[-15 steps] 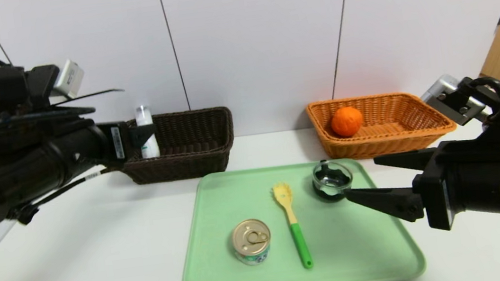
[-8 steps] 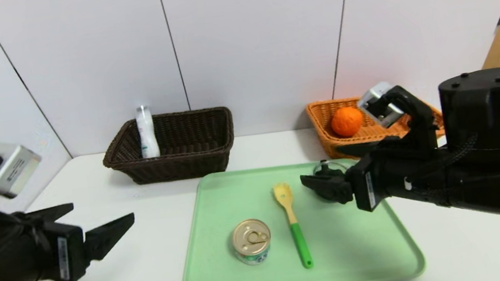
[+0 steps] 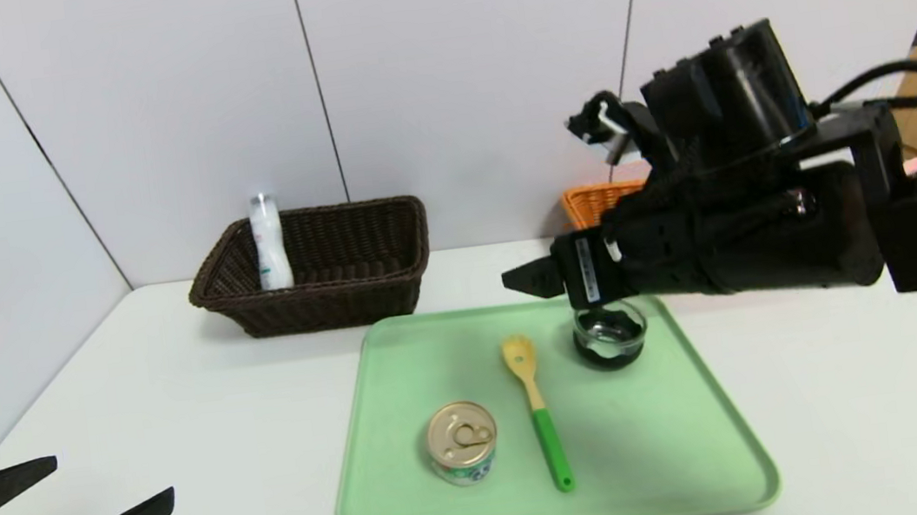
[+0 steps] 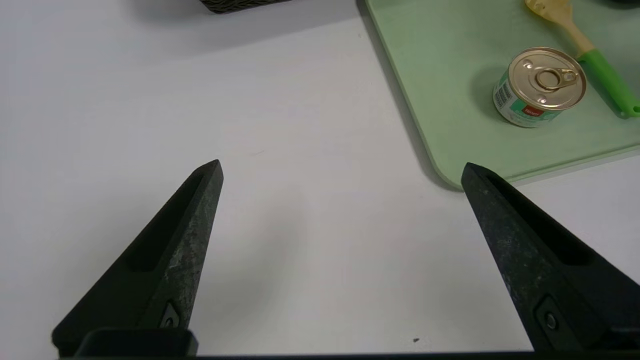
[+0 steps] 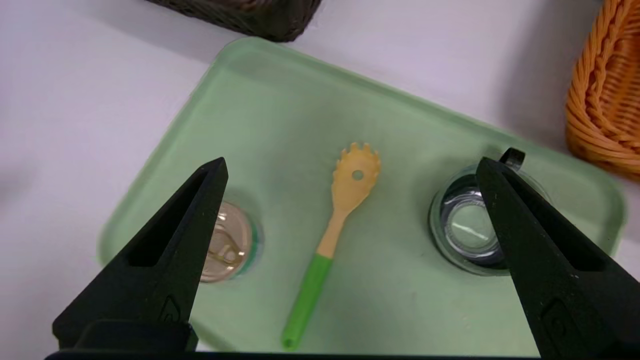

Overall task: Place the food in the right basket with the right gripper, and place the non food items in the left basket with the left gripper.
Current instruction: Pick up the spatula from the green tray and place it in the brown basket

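Lab: white table (image 3: 833, 386), panelled wall (image 3: 471, 72)

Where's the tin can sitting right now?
In the head view the tin can stands upright on the green tray, near its front-left part, just left of the pasta spoon.

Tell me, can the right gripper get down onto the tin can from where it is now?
Probably yes: the right gripper hangs open above the tray, and the tin can stands alone with clear space around it.
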